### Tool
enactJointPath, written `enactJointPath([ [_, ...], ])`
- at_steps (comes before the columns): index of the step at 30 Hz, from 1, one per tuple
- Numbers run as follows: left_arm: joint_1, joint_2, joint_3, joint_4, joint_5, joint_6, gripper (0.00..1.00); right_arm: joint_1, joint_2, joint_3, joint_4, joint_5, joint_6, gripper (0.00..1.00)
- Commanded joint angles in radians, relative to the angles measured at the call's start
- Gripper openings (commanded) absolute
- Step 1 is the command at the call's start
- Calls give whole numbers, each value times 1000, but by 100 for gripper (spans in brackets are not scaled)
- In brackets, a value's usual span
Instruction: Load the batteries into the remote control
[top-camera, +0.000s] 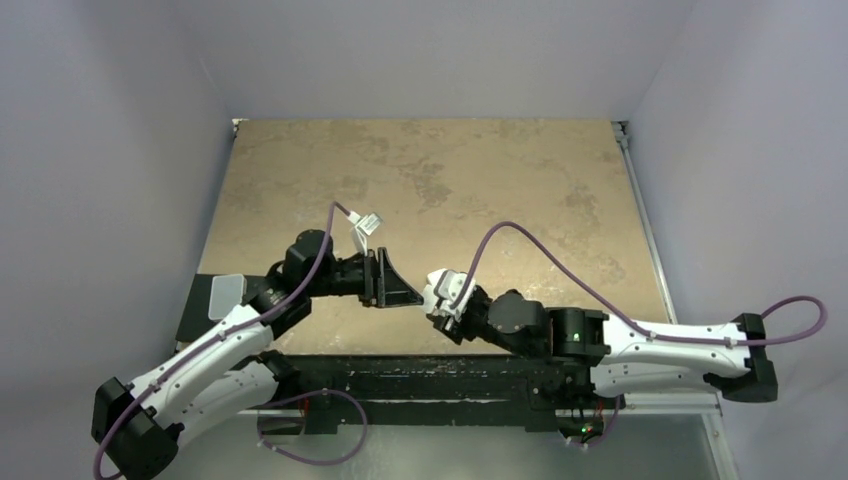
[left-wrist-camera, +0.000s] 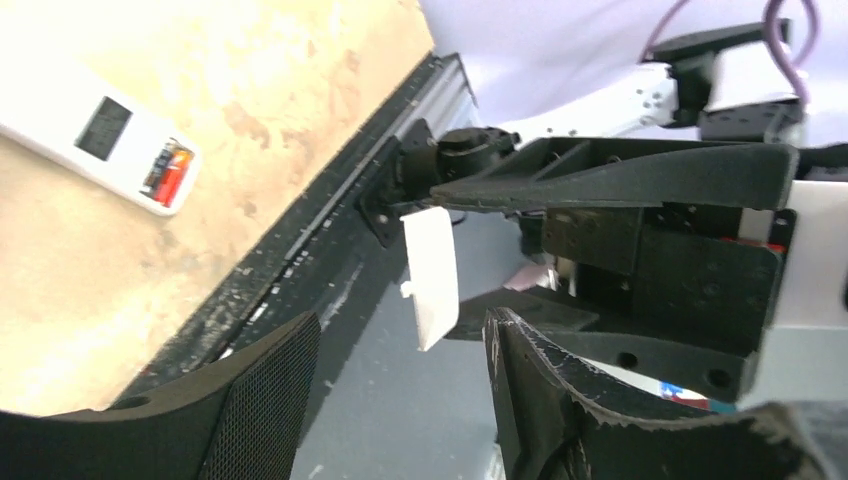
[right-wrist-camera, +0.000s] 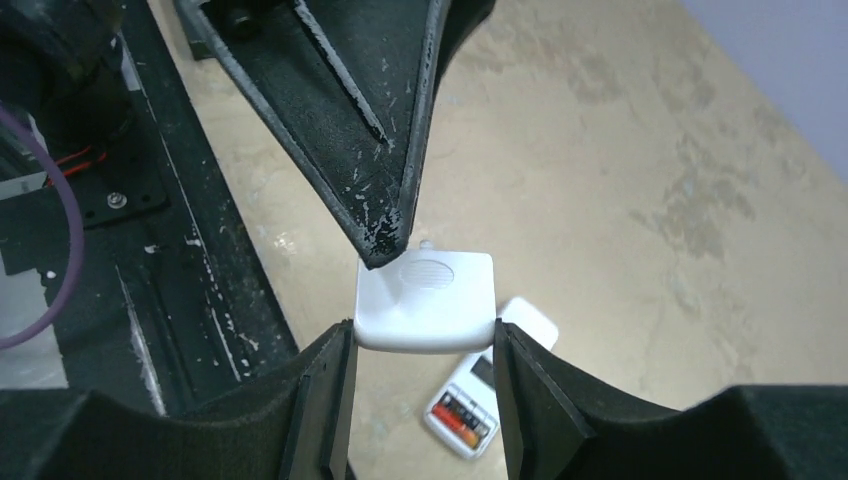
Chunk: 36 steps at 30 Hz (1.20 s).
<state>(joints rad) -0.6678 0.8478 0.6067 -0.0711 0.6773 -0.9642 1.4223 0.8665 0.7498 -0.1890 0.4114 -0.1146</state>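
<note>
The right fingers (right-wrist-camera: 320, 400) pinch a battery cover (right-wrist-camera: 425, 300) by its two side edges, holding it above the desk (right-wrist-camera: 650, 200). The cover is a smooth white plastic plate with rounded corners, a ribbed thumb patch and a small tab on its far edge. The left fingers (left-wrist-camera: 250, 410) are spread, and one scuffed black tip appears to touch the cover at the ribbed patch from the opposite side. Directly beneath the cover lies the remote control (right-wrist-camera: 530, 322), a white slab flat on the mottled tan desk, its long axis slanting away from the right fingers. Its bay is open at the near end, and the batteries (right-wrist-camera: 462, 412), one reddish-orange and one dark, lie side by side inside. The right arm is the nearer one; I judge the cover now needs lowering onto that bay
</note>
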Motion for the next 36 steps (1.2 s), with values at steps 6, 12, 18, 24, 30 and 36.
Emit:
enactJointPath([
  [6,3,-36,91,-228,-159,172,63,3,67,92,-174,87,424,35],
  [12,2,-62,96,-280,-200,224,63,1,63,35,-194,95,557,35],
  [18,4,-90,123,-346,-250,300,64,-1,98,-27,-232,108,705,37],
  [24,3,-94,163,-410,-269,382,64,-40,83,-111,-201,104,778,34],
  [30,3,-103,156,-421,-249,422,65,-119,105,-159,-188,56,799,34],
  [36,3,-108,140,-399,-212,439,65,-219,165,-160,-153,5,782,35],
])
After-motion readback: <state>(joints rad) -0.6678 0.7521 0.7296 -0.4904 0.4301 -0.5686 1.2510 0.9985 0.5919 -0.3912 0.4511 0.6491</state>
